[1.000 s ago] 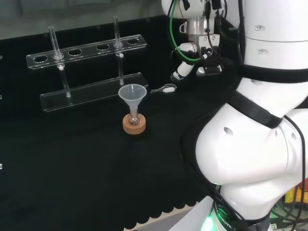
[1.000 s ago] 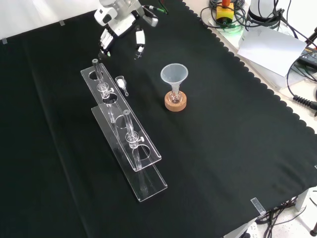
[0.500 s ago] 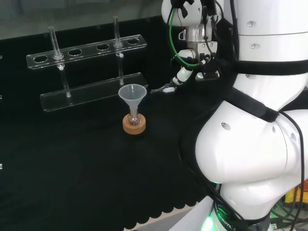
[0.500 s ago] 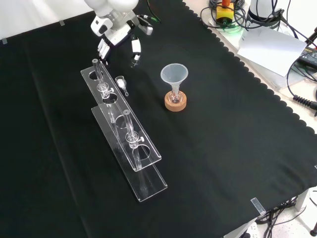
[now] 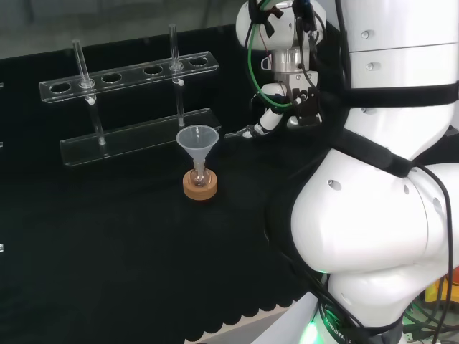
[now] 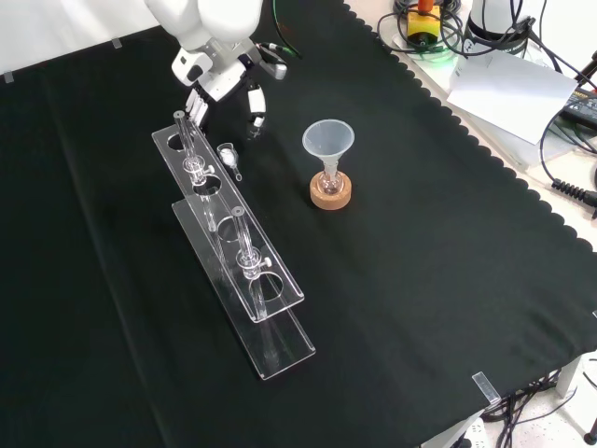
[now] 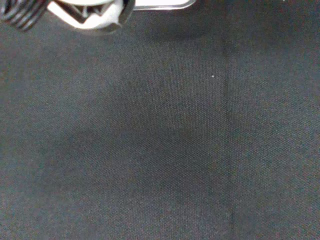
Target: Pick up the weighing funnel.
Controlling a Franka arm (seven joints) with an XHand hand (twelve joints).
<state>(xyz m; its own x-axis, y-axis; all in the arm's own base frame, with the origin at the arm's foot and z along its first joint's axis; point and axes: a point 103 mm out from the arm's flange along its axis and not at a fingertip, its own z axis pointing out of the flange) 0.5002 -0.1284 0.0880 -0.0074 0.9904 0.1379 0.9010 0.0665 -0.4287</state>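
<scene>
The weighing funnel (image 6: pixel 228 157) is a small clear scoop with a short stem. It lies on the black cloth beside the far end of the test tube rack (image 6: pixel 233 247). In the head view the weighing funnel (image 5: pixel 242 132) shows just under a fingertip of the hand. The hand (image 6: pixel 224 79) hangs above and a little beyond the scoop, fingers spread and pointing down, with nothing between them. In the head view the hand (image 5: pixel 287 93) is right of the scoop. A blurred white part of the hand (image 7: pixel 90 12) edges the wrist view over bare cloth.
The big funnel (image 6: pixel 327 142) stands in a small flask on a cork ring (image 6: pixel 330 194), right of the scoop in the front view. Two glass tubes stand in the clear rack (image 5: pixel 129 107). Cables and papers (image 6: pixel 508 89) lie past the cloth's scalloped edge.
The hand has come down and moved toward the weighing funnel, its fingers now close over it. The scoop, rack and big funnel have not moved.
</scene>
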